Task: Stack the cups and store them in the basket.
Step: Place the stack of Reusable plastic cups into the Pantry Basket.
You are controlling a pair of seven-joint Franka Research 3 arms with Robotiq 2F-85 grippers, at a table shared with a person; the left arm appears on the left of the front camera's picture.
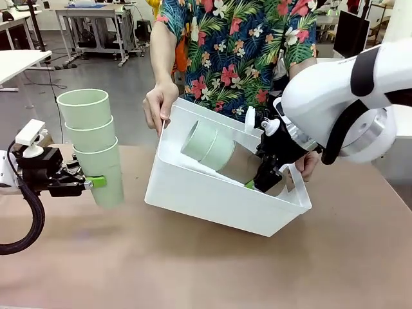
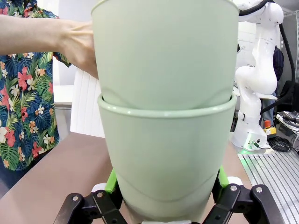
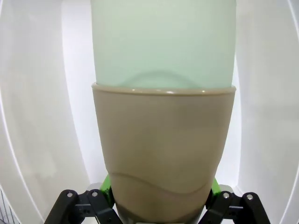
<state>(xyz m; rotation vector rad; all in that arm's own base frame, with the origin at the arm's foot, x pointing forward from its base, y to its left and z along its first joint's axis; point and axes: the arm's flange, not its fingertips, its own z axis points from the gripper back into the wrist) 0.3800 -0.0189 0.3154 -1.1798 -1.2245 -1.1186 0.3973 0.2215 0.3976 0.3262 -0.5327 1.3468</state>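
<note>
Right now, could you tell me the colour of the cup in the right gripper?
The cup is tan-brown; it shows best in the right wrist view.

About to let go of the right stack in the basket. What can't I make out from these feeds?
- Front view: the right gripper's fingertips and the tan cup's base, behind the right arm and the basket wall.
- Right wrist view: the basket floor ahead, behind the tan cup and the mint cup in it.
- Left wrist view: most of the basket, behind the left gripper's mint stack.
</note>
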